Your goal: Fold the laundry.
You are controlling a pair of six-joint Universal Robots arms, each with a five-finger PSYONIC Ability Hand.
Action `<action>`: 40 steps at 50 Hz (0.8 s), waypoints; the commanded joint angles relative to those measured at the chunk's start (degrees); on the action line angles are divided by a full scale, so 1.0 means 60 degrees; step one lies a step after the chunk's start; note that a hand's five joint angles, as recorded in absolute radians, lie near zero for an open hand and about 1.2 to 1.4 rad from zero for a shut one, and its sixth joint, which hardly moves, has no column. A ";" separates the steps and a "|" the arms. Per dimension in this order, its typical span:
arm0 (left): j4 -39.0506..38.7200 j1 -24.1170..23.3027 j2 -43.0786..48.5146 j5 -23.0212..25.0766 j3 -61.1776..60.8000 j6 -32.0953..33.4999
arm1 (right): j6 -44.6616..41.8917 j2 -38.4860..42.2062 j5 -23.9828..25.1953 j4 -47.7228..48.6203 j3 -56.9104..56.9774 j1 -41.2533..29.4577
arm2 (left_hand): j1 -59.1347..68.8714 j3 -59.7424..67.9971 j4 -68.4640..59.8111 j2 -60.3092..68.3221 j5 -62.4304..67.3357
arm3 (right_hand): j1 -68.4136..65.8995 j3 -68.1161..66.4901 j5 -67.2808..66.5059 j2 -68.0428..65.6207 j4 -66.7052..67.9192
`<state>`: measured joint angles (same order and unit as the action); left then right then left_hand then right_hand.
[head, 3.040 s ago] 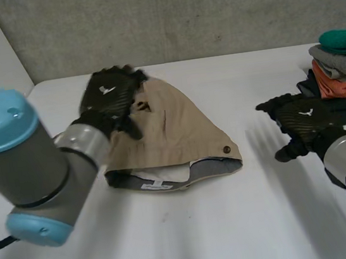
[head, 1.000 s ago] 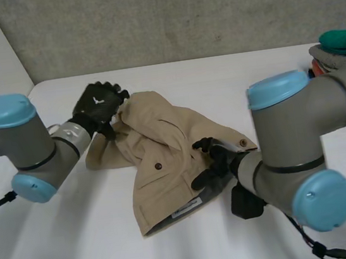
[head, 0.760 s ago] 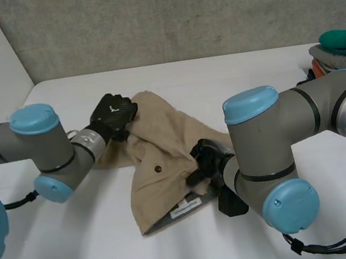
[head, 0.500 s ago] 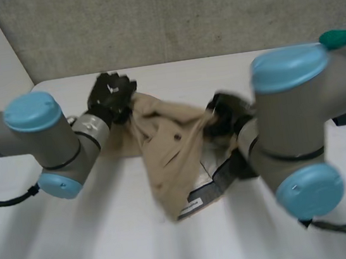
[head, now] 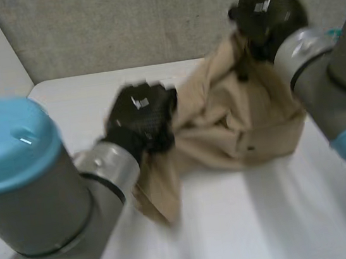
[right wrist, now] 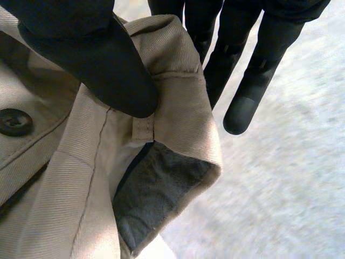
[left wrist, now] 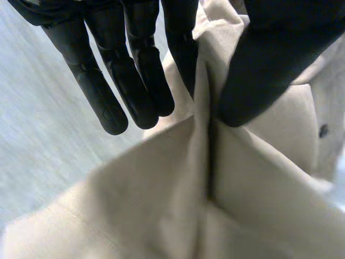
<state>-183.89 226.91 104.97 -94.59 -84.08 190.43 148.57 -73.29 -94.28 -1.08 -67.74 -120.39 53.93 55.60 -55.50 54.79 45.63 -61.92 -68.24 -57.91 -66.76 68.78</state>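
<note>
Tan shorts point(head: 235, 118), slung between my hands above the table point(head: 249, 221), long axis rising from my left hand point(head: 140, 116) to my higher right hand point(head: 269, 13). Each hand is clamped on cloth; the right grips the waistband point(right wrist: 175, 102).

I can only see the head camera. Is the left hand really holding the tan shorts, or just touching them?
Observer: Holding. The left hand pinches a raised fold of the shorts between its thumb and one finger.
Operator: What are its other fingers doing?
Observer: The other fingers hang straight beside the pinch.
Operator: And where does the right hand grab?
Observer: The right hand pinches the waistband right at a belt loop, thumb on the outside.
</note>
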 commanded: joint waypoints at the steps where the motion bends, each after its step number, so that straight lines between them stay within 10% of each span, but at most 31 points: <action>1: 0.0092 -0.0070 0.1210 -0.0480 -0.0474 -0.0069 | -0.0256 0.0773 0.0024 -0.0040 -0.1409 0.0070 | -0.2964 -0.3243 0.3227 -0.3109 -0.3249 | -0.3013 -0.1961 -0.2015 -0.2207 0.1870; 16: 0.0092 0.0765 -0.0240 -0.1081 -0.1631 -0.0669 | -0.0197 -0.0307 0.0638 0.0062 -0.3709 0.0422 | -0.4285 -0.4564 0.4548 -0.4430 -0.4570 | -0.3013 -0.1961 -0.2015 -0.2207 0.1870; 32: 0.0078 0.0604 0.1517 -0.0642 -0.1252 -0.1856 | -0.0153 -0.1482 0.0859 0.0062 -0.4779 0.0407 | -0.4061 -0.4340 0.4324 -0.4206 -0.4346 | -0.3013 -0.1961 -0.2015 -0.2207 0.1870; 40: 0.0122 0.0516 0.2968 -0.0744 -0.0197 -0.1724 | -0.0153 -0.1906 0.0874 0.0077 -0.4985 0.0539 | 0.0334 0.0055 -0.0071 0.0190 0.0050 | -0.3013 -0.1961 -0.2015 -0.2207 0.1870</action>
<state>-183.38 230.19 118.11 -98.64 -88.83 179.52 147.66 -83.17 -89.03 -0.64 -97.15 -117.82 34.71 33.80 -34.08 33.79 24.03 -61.86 -68.24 -57.89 -66.76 68.81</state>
